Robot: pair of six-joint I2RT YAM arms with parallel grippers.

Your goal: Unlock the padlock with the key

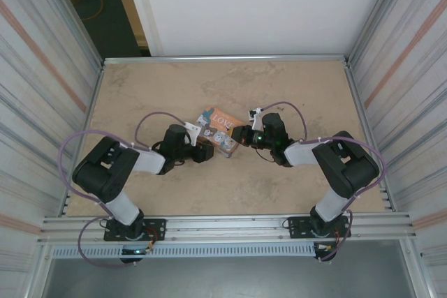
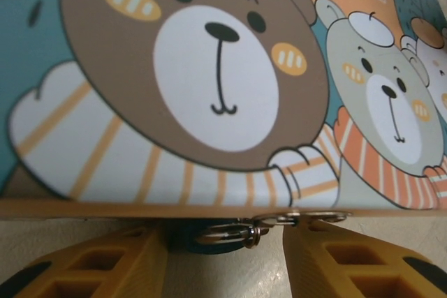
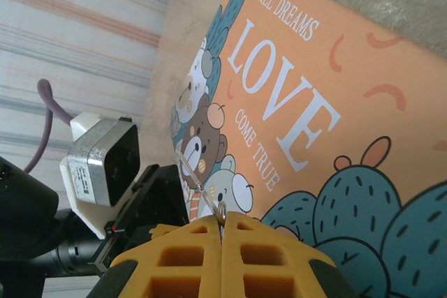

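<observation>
Top external, tin: a rectangular tin (image 1: 218,130) lay near the middle of the table (image 1: 300,88), its long axis slanted from far-left to near-right.
Top external, grippers: the left gripper (image 1: 204,150) sat at the tin's near-left edge, and the right gripper (image 1: 241,135) sat at its right end.
Left wrist, padlock place: the padlock (image 2: 183,237), a dark teal block, sat low against the tin's bottom edge, between two yellow fingers (image 2: 105,266).
Left wrist, padlock axis: it lay on its side, long axis along the tin's edge; its metal loop (image 2: 225,233) pointed to the frame's right, toward the small rings (image 2: 300,218) on that edge.
Left wrist, left gripper state: the jaws stood apart, one finger on each side of the padlock; whether they touched it could not be told.
Left wrist, writing: only "E TRUE" was readable, above cartoon bears in striped scarves.
Right wrist, right gripper state: the yellow fingers were pressed together, pinching what looked like a thin metal key (image 3: 209,197) that stuck out toward the tin.
Right wrist, writing: "ALL DREAMS", "LOVE" and "COME TRUE", in white on orange.
Right wrist, beside the tin: the white left wrist camera (image 3: 105,165).
</observation>
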